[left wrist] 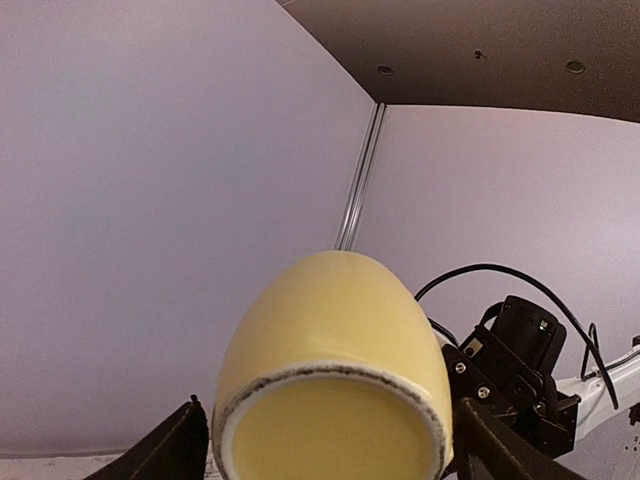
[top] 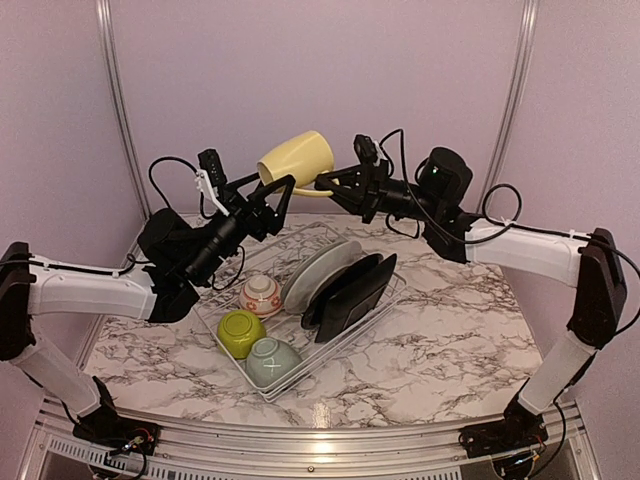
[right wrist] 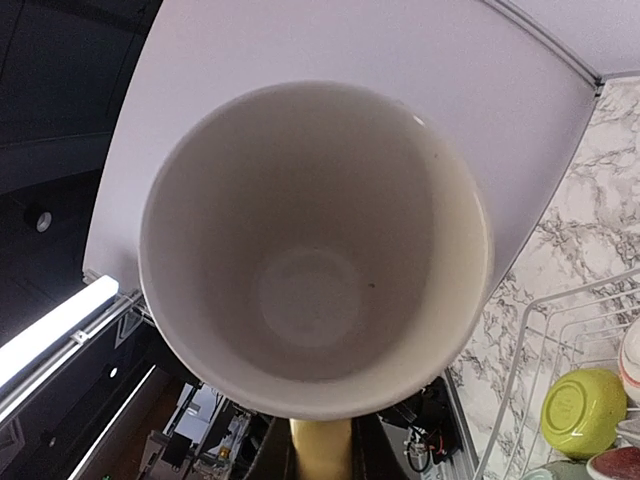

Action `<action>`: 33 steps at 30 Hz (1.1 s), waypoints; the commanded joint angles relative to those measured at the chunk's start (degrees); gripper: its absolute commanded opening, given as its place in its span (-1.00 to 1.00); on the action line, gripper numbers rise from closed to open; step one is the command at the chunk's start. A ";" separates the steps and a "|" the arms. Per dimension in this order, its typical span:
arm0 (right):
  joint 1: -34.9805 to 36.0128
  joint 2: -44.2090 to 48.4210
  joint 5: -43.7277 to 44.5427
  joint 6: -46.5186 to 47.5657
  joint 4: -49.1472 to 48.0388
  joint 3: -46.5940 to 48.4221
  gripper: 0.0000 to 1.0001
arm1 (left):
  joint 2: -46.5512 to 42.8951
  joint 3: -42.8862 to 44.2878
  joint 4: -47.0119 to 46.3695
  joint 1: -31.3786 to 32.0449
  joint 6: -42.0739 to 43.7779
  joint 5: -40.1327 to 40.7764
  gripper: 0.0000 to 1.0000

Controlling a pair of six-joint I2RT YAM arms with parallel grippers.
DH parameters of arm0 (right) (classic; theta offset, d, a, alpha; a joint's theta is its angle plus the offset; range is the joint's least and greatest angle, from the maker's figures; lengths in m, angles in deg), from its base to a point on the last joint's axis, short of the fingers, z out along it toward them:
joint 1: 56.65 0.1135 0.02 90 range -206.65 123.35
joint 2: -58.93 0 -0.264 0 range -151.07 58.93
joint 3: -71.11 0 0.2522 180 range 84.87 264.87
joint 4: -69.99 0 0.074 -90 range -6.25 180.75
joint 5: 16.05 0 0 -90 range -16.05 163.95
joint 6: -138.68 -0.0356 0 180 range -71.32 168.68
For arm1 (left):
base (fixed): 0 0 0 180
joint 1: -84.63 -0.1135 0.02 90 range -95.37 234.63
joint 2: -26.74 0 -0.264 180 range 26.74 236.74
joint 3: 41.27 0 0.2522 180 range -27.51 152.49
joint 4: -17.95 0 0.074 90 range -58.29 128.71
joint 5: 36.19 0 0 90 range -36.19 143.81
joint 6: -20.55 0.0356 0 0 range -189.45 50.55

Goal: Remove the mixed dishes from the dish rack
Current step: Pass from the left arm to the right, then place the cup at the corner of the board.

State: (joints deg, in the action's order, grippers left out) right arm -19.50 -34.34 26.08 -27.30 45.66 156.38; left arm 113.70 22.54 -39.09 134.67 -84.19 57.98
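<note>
pale yellow mug (top: 300,155) mid-air, right gripper (top: 322,182) clamped on its handle, left gripper (top: 278,186) jaws apart round its base

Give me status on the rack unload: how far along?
Done: nothing visible; no dish sits on the table outside the dish rack. In hand: pale yellow mug, aloft, right claw shut on its handle, left claw straddling its body, contact unclear. Left: lime-green bowl, grey-green bowl, red-patterned bowl, whitish plates, black plates, all in the rack.
</note>
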 commanded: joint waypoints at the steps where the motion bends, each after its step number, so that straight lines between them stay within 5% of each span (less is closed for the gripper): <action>1: -1.65 3.17 4.07 3.93 -10.36 1.38 -1.00 | -6.67 -3.41 6.80 0.59 -5.62 2.62 0.89; 9: -8.18 4.21 3.73 5.23 -9.36 0.26 -1.00 | -17.17 -5.35 27.26 0.35 -9.03 3.57 0.98; 14: -16.68 10.99 8.37 22.62 12.80 -1.97 -1.00 | -23.16 -6.01 40.84 -0.23 -12.87 7.19 0.98; 18: -20.42 18.06 24.47 46.64 37.81 -0.10 -1.00 | -26.75 -7.03 47.03 -0.73 -14.87 10.07 0.98; 22: -20.80 23.16 44.79 60.38 50.43 -0.94 -1.00 | -29.14 -8.69 49.20 -1.83 -16.93 13.76 0.98; 27: -20.90 24.02 62.88 65.73 56.17 -5.99 -1.00 | -29.17 -9.44 50.11 -3.47 -18.40 15.76 0.98; 33: -21.29 23.75 69.60 65.61 50.20 -15.63 -1.00 | -26.07 -7.52 53.02 -4.76 -20.73 14.67 0.98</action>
State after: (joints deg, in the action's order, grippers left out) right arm -40.55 -10.56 86.62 34.99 99.30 143.92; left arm 85.75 13.57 10.19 130.61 -102.92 72.31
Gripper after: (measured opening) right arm 0.097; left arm 0.989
